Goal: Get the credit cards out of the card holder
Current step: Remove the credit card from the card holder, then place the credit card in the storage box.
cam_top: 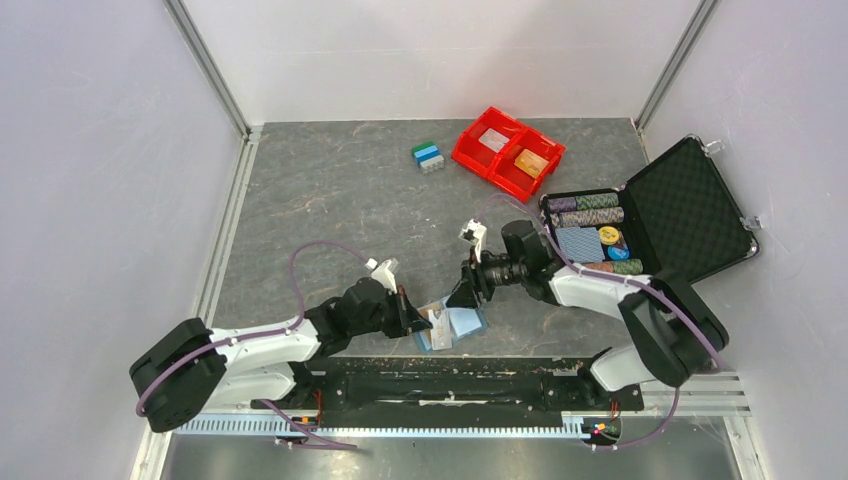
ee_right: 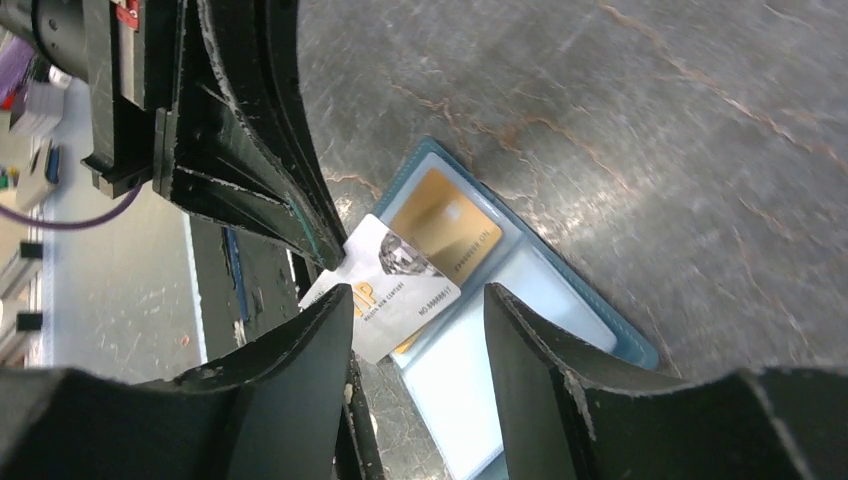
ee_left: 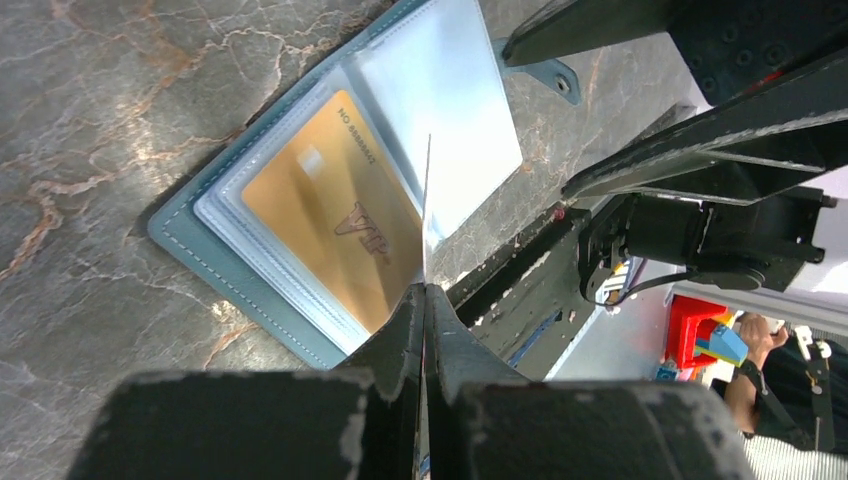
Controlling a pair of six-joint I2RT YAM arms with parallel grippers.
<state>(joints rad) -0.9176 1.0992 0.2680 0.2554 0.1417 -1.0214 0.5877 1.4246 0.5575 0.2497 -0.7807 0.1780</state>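
The light-blue card holder lies spread open on the table near the front edge. An orange card sits in its left panel, also visible as the orange card in the right wrist view. My left gripper is shut on the whitish-grey card, which tilts over the holder's left panel and shows edge-on as a thin card in the left wrist view. My right gripper hangs open just above the holder, its fingers reaching towards the whitish-grey card and touching nothing.
A red two-compartment bin holding cards stands at the back. A small blue-green block is left of it. An open black case with poker chips and a card deck sits at the right. The arms' base rail runs just in front of the holder.
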